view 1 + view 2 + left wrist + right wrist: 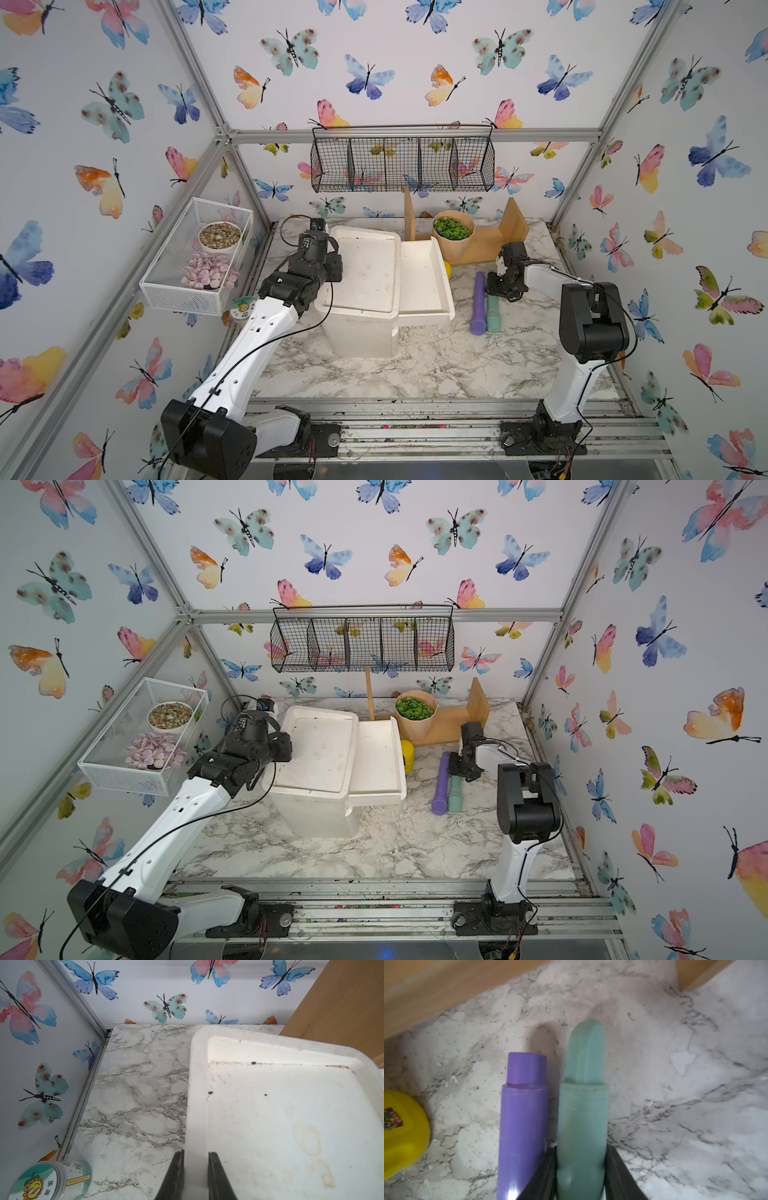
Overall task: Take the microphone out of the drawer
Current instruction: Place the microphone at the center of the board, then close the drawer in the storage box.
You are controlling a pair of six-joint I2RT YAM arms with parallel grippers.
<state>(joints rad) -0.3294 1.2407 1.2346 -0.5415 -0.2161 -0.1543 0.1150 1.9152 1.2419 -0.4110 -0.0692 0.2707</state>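
My right claw (581, 1147) is closed on the teal microphone (583, 1109), low in the wrist frame. The microphone lies flat on the marble table (415, 374), right of centre in both top views, outside the open drawer (419, 278). A purple cylinder (523, 1126) crowds its left edge, with one finger wedged between them. There is open marble to the right, and the wooden stand (446, 987) runs along the top. At bottom centre, my left claw (196, 1152) pinches the rim of the drawer unit (197, 1084).

White drawer unit (316, 766), drawer (374, 762) open, purple cylinder (441, 785) beside teal cylinder (455, 800), right claw (458, 776) apparently on the teal one
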